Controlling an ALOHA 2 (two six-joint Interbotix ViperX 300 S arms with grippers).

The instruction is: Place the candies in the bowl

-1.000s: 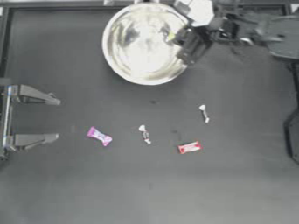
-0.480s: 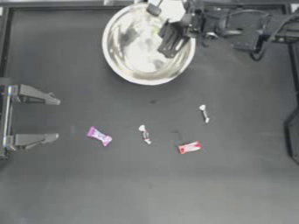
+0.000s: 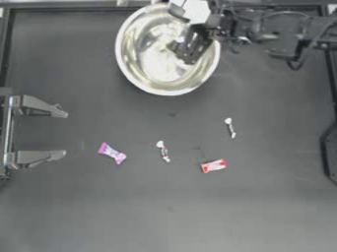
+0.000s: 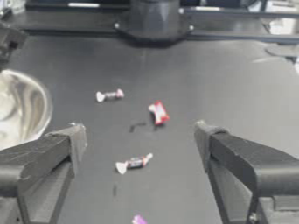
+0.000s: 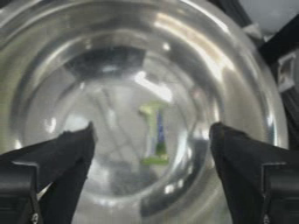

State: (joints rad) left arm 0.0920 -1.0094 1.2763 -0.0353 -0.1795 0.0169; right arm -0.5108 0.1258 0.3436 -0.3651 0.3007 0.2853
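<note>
Right pincer (image 5: pixel 152 131) now hanging open over bowl (image 3: pixel 131 64), having moved inward; yellow-green candy (image 5: pixel 153 133) lying loose below it. Four candies waiting on table (image 3: pixel 263 211). Left pincer (image 3: pixel 62 132) sitting open, parked.

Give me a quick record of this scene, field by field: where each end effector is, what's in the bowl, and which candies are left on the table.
right end effector: over the bowl, jaws open, holding nothing
left end effector: parked at the table's left edge, open
in bowl: yellow-green candy
on table: pink-purple candy, red candy, two white candies
</note>
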